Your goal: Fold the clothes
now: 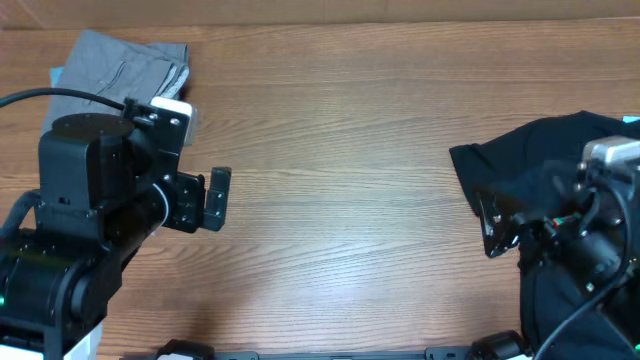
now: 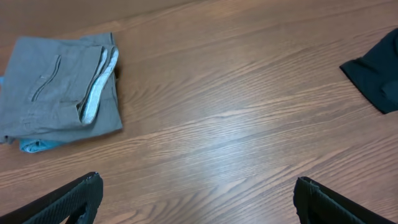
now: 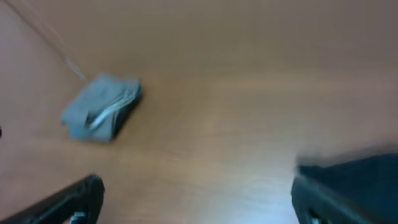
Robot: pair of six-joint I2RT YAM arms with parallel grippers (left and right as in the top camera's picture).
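Observation:
The grey-khaki shorts (image 1: 125, 62) lie folded at the far left corner of the table, whitish lining showing at one edge; they also show in the left wrist view (image 2: 59, 87) and, blurred, in the right wrist view (image 3: 102, 107). A bit of light-blue denim (image 2: 34, 145) sticks out under them. My left gripper (image 1: 205, 200) is open and empty, over bare wood to the right of the shorts. My right gripper (image 1: 492, 222) is open and empty at the left edge of the black T-shirt (image 1: 540, 170).
The black T-shirt covers the right side of the table and hangs toward the front edge; its corner shows in the left wrist view (image 2: 376, 74). Bare wooden table (image 1: 340, 150) lies between the two arms. The left arm's body stands at the front left.

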